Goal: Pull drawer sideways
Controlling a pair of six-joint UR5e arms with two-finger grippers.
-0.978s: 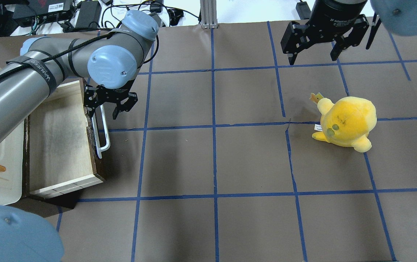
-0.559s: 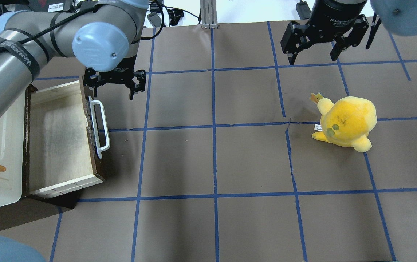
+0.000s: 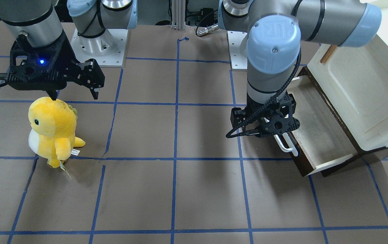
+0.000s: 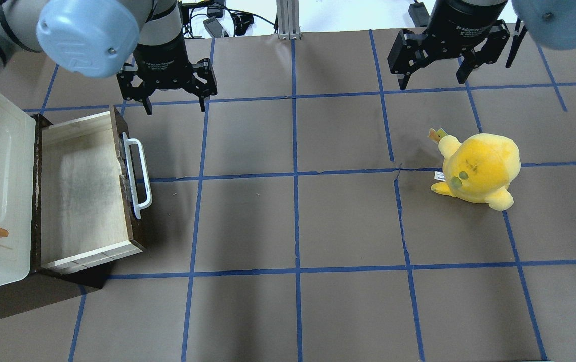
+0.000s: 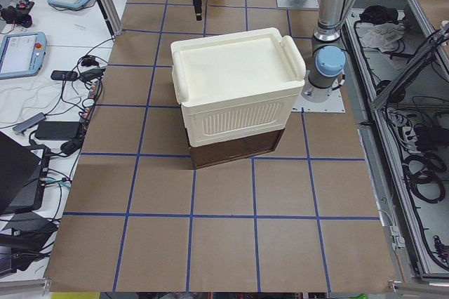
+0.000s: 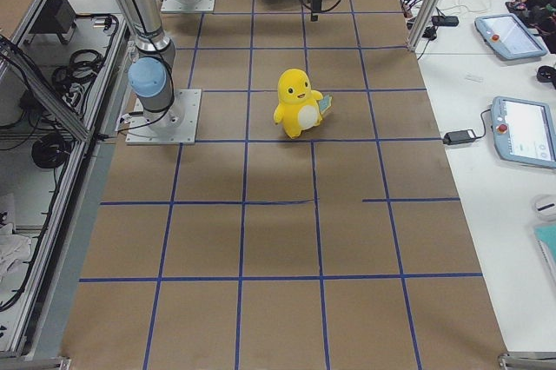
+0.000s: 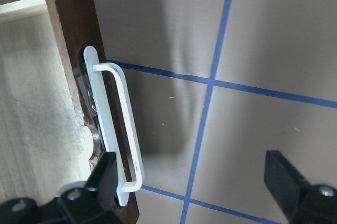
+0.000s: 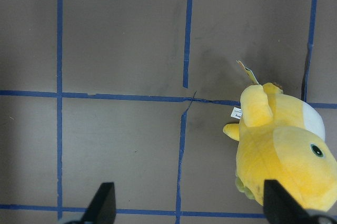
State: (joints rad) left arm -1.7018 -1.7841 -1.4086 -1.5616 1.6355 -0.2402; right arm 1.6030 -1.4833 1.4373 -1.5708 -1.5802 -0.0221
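We are hovering the left gripper (image 4: 174,107), jaws spread empty, near the drawer (image 4: 84,196), seemingly pulled out; next, probably just retreating.

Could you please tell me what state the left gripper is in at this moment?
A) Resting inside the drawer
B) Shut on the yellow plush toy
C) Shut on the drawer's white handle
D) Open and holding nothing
D: in the overhead view the left gripper hangs with its fingers spread and nothing between them, off to the side of the white handle of the drawer.
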